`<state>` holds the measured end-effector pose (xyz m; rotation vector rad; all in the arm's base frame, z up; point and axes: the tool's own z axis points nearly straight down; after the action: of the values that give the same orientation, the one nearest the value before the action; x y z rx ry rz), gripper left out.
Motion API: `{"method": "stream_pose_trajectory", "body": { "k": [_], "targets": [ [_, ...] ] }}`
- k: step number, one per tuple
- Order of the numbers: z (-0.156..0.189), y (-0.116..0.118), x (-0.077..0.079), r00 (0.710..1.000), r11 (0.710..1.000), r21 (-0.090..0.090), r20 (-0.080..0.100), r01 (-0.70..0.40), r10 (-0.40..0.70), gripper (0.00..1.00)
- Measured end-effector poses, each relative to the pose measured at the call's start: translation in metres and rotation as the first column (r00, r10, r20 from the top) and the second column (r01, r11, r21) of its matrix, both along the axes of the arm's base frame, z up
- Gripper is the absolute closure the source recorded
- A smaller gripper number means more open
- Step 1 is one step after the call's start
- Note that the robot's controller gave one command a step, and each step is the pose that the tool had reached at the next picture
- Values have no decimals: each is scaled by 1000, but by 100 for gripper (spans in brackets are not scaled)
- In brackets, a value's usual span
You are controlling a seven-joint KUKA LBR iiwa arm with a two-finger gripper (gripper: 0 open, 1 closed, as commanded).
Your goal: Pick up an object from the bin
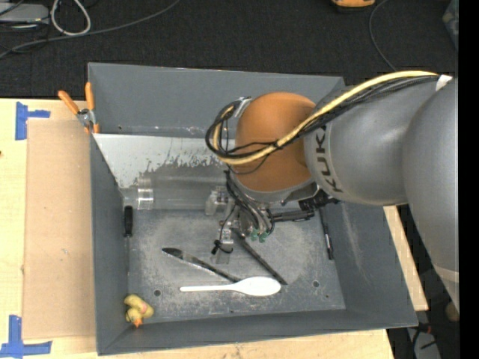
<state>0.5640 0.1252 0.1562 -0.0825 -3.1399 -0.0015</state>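
- Evidently nothing is lifted: the gripper (224,244) hangs over a dark thin tool (188,258) at the middle of the bin (187,96).
- Whether it is clenched cannot be told.
- Grasp and lift remain.

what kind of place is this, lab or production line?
Likely a robotics lab: KUKA arm over a grey bin of odd loose items (white spoon, yellow duck), cables on the floor behind.

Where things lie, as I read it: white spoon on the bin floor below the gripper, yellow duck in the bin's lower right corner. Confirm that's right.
One slip: the yellow duck sits in the lower left corner of the bin, not the lower right, as the camera view shows. The white spoon does lie on the floor below the gripper.
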Motion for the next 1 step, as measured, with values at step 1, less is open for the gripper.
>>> {"method": "stream_pose_trajectory", "body": {
  "k": [1],
  "targets": [
    [-22, -8, -15, 973, 973, 0, -3, 232, -232, 0]
  ]
}}
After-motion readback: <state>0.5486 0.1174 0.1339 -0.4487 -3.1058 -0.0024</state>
